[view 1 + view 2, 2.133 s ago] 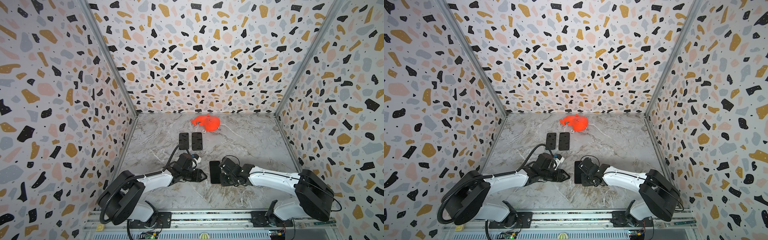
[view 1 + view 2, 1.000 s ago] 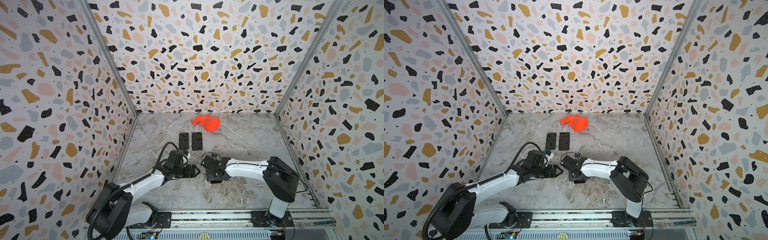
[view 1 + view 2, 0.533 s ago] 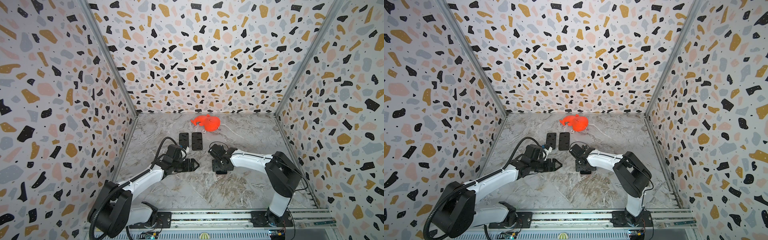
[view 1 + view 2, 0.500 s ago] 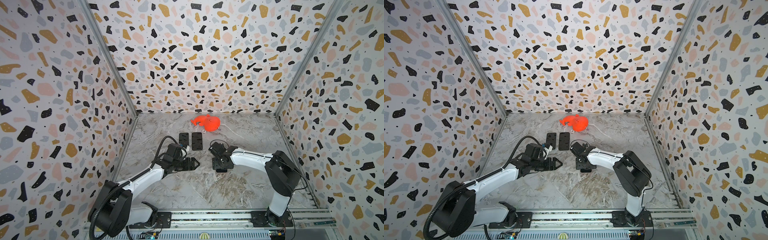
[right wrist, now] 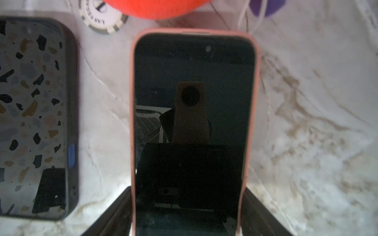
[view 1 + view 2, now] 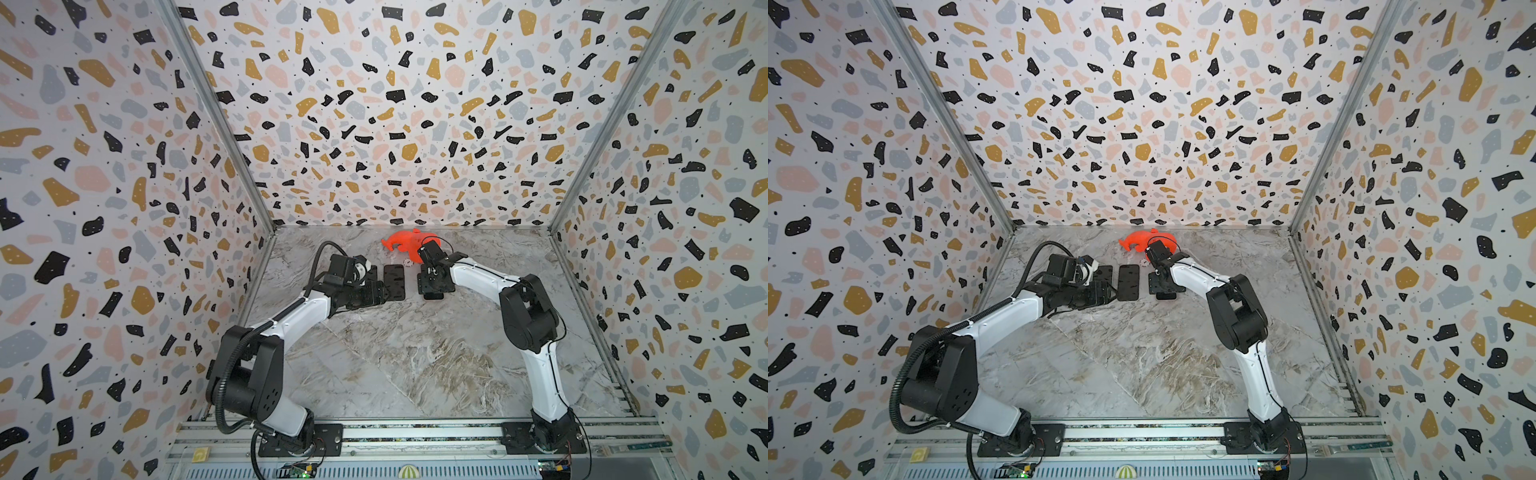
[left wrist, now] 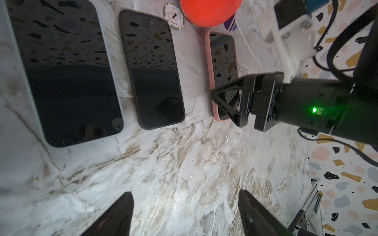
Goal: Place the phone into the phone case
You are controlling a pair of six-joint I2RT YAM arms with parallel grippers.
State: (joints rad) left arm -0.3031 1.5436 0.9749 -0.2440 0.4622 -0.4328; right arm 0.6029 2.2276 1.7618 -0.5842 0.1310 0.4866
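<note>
Pink-cased phone (image 5: 192, 122), edges seemingly snug between right jaws

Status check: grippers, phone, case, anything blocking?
Left gripper open, empty, above the table. Right gripper shut on the phone. It sits in the pink case, screen up. Dark phone, bigger phone, chip alongside; nothing blocking.

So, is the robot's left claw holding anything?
No, in the left wrist view the left gripper has its fingers wide apart, with only bare table between them.
</note>
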